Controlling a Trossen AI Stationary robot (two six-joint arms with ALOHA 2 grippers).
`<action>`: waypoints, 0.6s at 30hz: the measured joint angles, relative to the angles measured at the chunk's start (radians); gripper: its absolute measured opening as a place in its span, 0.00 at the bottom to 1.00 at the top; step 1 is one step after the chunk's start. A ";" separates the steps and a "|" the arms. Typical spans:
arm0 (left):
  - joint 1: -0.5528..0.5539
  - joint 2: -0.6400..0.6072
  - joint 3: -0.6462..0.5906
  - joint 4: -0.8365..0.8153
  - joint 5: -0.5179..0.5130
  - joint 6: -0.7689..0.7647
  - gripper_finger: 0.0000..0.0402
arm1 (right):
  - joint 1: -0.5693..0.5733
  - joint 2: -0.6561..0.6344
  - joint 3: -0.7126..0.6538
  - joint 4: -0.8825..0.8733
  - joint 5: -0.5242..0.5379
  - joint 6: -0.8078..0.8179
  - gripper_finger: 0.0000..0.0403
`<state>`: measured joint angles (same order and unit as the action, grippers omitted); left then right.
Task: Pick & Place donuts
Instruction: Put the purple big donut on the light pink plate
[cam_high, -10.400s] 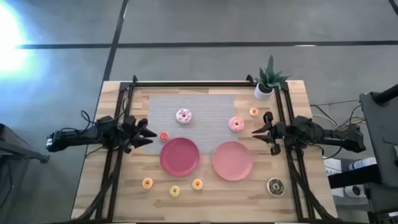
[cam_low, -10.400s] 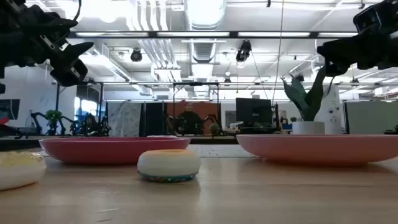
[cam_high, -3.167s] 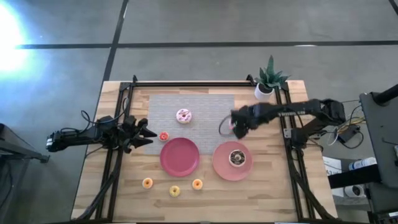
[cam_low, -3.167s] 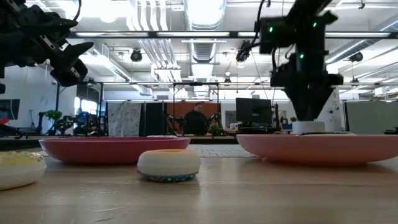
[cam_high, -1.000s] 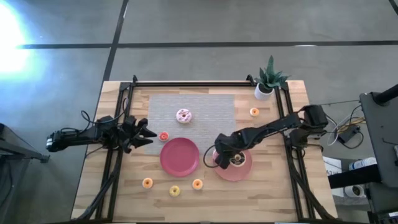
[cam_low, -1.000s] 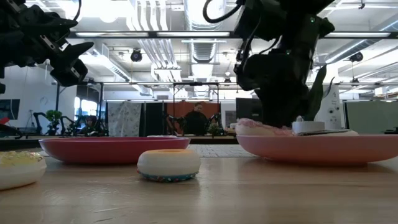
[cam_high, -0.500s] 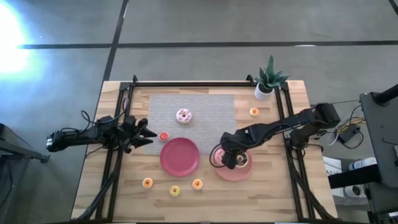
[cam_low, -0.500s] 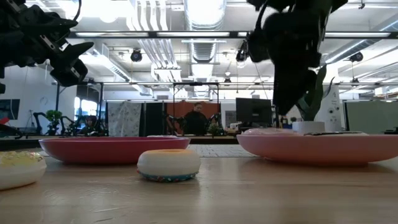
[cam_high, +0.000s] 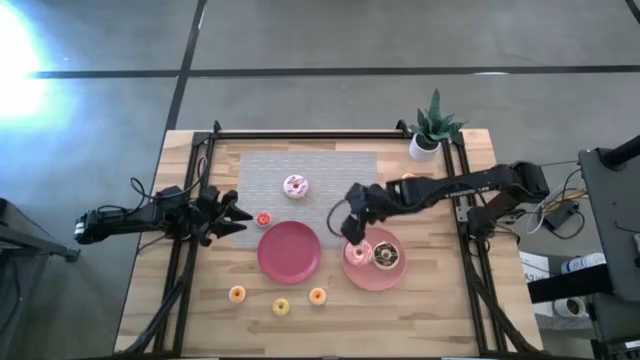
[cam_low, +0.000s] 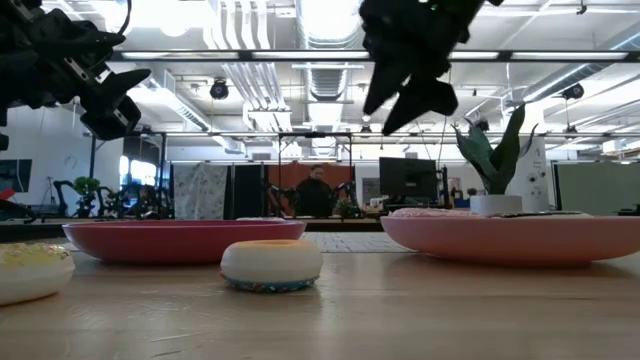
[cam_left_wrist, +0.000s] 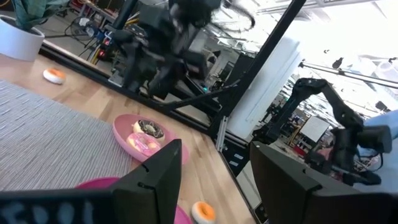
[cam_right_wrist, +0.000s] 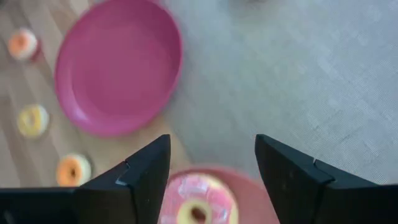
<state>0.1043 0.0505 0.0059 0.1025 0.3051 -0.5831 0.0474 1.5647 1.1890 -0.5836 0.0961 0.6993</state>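
The pink donut (cam_high: 357, 253) and the chocolate donut (cam_high: 385, 256) lie side by side on the right pink plate (cam_high: 375, 278). The striped donut (cam_high: 295, 186) lies on the grey mat (cam_high: 330, 170). A red mini donut (cam_high: 263, 218) lies left of the empty left plate (cam_high: 289, 251). Three mini donuts (cam_high: 281, 306) lie near the front edge. My right gripper (cam_high: 350, 215) is open and empty, raised above the plate's far left rim; its wrist view shows the pink donut (cam_right_wrist: 196, 204) below. My left gripper (cam_high: 235, 213) is open and empty at the table's left.
A potted plant (cam_high: 428, 135) stands at the far right corner, with an orange mini donut (cam_left_wrist: 55, 76) near it. Black frame rails (cam_high: 310, 134) run along the far edge and both sides. A person (cam_low: 316, 192) sits in the room beyond the table.
My right gripper has risen from the right plate and drawn back toward the table's far edge. The pink donut, which was under the gripper, stays lying on the plate beside the chocolate donut.
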 joint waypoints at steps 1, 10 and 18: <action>0.000 0.000 0.000 -0.002 0.000 0.000 0.41 | -0.014 -0.001 0.009 -0.005 -0.005 -0.001 0.56; 0.000 0.001 0.000 0.122 -0.195 -0.283 0.41 | -0.097 -0.014 0.036 -0.042 -0.029 -0.086 0.56; 0.000 0.003 0.000 0.234 -0.463 -0.380 0.41 | -0.212 -0.012 0.035 -0.008 -0.079 -0.205 0.56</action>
<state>0.1040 0.0537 0.0059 0.3365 -0.1583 -0.9629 -0.1648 1.5528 1.2243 -0.5913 0.0170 0.4938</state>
